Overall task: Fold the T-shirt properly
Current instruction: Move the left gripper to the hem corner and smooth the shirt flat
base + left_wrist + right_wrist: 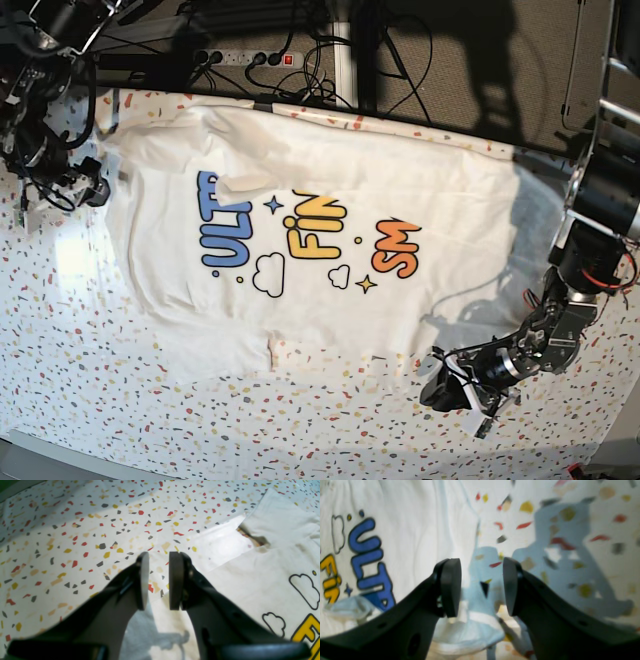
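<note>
Across the middle of the speckled table (pixel 120 420) lies the T-shirt (pixel 320 170), white, print side up, with blue, yellow and orange lettering, outlined clouds and small stars. A fold of cloth covers part of the blue word, and the fabric is wrinkled near the far edge. Its long axis runs side to side in the base view; which end is the neck I cannot tell. The far edge reaches the table's back rim by the cables (pixel 300 50); bare table shows along the near side and at both ends. The left tool (pixel 157 580) hovers over bare table just beside the shirt's edge, its jaws a narrow gap apart, holding nothing. The right tool (pixel 482 587) stands with jaws moderately wide over a bunched white hem at the shirt's edge, not gripping it.
</note>
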Tool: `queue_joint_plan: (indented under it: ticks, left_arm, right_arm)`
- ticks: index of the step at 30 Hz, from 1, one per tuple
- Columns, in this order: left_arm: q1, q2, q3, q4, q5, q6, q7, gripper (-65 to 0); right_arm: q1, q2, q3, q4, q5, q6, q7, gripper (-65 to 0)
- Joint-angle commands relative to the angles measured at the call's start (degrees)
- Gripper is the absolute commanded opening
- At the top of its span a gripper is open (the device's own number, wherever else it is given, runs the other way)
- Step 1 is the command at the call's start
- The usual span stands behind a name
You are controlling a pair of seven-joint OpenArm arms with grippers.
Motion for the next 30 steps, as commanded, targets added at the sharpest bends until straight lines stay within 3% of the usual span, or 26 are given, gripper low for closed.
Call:
queue_joint_plan:
  ticks: [1, 6, 10, 13, 21, 30]
  left_arm:
    - [-2.56, -0.07, -0.17, 0.85, -1.03, -0.22, -1.75, -51.2]
    - [-2.56, -0.09, -0.17, 0.85, -0.74, -0.22, -1.75, -51.2]
    - [-2.56, -0.07, -0.17, 0.85, 1.92, -0.22, -3.54, -51.2]
    - [-2.56, -0.07, -0.17, 0.85, 2.12, -0.20, -4.11, -51.2]
    - [-2.56, -0.07, -0.17, 0.85, 2.12, -0.22, -4.11, -51.2]
    - [-2.56, -0.09, -0.17, 0.85, 2.14, -0.22, -4.11, -51.2]
  right_arm:
    - [0.76, 0.81, 0.07, -0.31, 1.31, 0.35, 0.57, -37.0]
    - [1.14, 0.33, 0.09, -3.67, 1.86, 2.78, -0.46, -37.0]
    - [1.22, 0.35, 0.09, -3.87, 8.46, 5.57, -3.72, -37.0]
    - [1.44, 0.33, 0.02, -3.87, 8.90, 5.86, -4.63, -37.4]
    - [1.44, 0.35, 0.04, -3.87, 8.28, 5.88, -4.15, -65.0]
    - [1.44, 1.81, 0.11, -3.87, 1.99, 5.90, 1.38, -65.0]
